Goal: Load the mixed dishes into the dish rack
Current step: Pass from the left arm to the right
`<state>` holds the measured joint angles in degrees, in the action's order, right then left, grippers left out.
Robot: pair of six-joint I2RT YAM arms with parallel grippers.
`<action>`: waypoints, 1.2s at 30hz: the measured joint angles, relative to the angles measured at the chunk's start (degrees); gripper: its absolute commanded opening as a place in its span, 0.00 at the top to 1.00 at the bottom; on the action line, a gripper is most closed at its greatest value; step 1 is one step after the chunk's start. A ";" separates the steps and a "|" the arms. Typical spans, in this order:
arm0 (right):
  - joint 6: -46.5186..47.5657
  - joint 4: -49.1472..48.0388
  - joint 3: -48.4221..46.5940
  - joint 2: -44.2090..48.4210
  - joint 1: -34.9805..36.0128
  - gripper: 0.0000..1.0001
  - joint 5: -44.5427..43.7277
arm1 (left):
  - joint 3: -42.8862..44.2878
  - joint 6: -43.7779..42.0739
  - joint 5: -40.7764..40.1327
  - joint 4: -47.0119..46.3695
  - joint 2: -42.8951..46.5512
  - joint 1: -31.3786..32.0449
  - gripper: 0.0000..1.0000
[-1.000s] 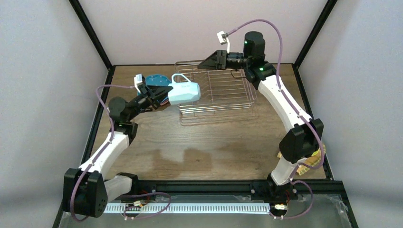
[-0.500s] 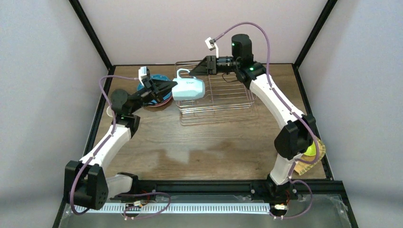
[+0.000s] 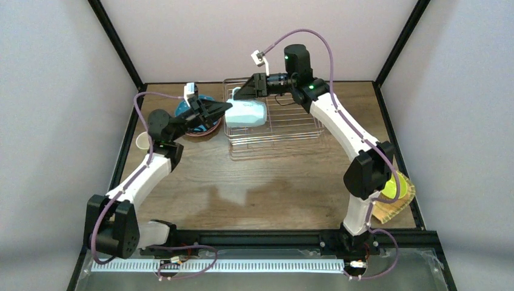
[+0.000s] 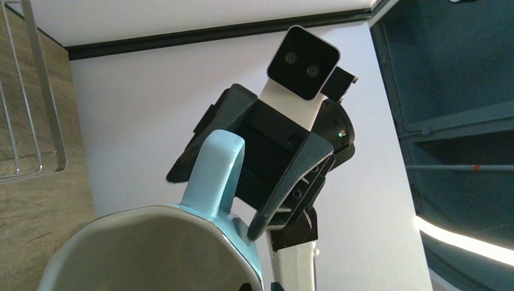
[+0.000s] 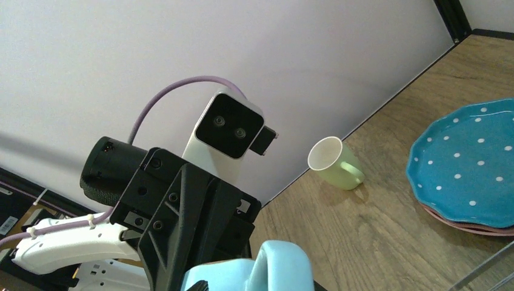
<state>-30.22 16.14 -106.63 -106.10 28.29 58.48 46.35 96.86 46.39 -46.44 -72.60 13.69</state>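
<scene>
Desk (image 3: 273,182): wood; most of the dishes sit on it, not yet racked.
Lower right: lime bowl (image 3: 395,185) sits on woven plate (image 3: 393,209), partly hidden behind the right arm.
Left edge, mid: green mug (image 3: 142,140) alone on the desk, well apart from the rack.
Left of centre: dotted plate (image 5: 470,160) lies on pink plate (image 5: 451,221), under the left arm and just beside the rack.
Left jaws: clenched on blue mug (image 3: 248,113), pinching its wall at the rim. The mouth fills the bottom of the left wrist view.
Blue mug place: in the air over the rack's left end, upper centre of the top view, handle (image 4: 216,170) turned toward the top of the frame.
Rack (image 3: 297,124): upper centre; I see no dish lying in it.
Right jaws: released and spread wide, grasping nothing. They sit on either side of the handle. Cannot tell if they touch it.
Step (judged): either a hand-off to the right arm or the left arm setting the mug into the rack. Cannot tell which.
Do it well: hold the left pinch firm until the wire or the other jaws bear the mug. For a hand-off, the right jaws should square up on the handle or wall and close fully before the left lets go. Lower slowly so the mug settles inside the grid, not on the rack's rim.
Risk (judged): a thin rim pinch on smooth glaze means the mug may swivel. The two sets of jaws are close enough to knock.
</scene>
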 measured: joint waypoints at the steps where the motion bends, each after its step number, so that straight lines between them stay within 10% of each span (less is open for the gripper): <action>1: -0.02 -0.04 -0.09 -0.22 0.17 0.13 -0.02 | 0.28 0.04 -0.04 -0.31 -0.35 0.20 0.97; 16: -3.39 -0.87 -0.72 -1.38 0.68 0.99 -2.10 | 0.85 0.20 0.17 -3.19 -3.23 1.25 0.97; 21: -3.21 -0.07 -0.98 -1.53 0.68 0.99 -2.47 | 0.87 -0.33 -0.02 -2.60 -3.32 1.20 0.85; 29: -0.57 2.99 -2.45 -2.43 1.14 0.99 -4.76 | 3.50 -3.23 -1.46 4.02 -3.32 1.20 0.18; 36: 1.27 6.80 -6.91 -4.92 1.53 0.99 -7.56 | 7.15 -8.85 -4.17 13.53 -3.04 0.50 0.05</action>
<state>-28.95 22.94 -113.54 -111.02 29.82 50.92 53.49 88.01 42.22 -32.91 -75.64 14.20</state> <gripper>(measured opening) 0.256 0.937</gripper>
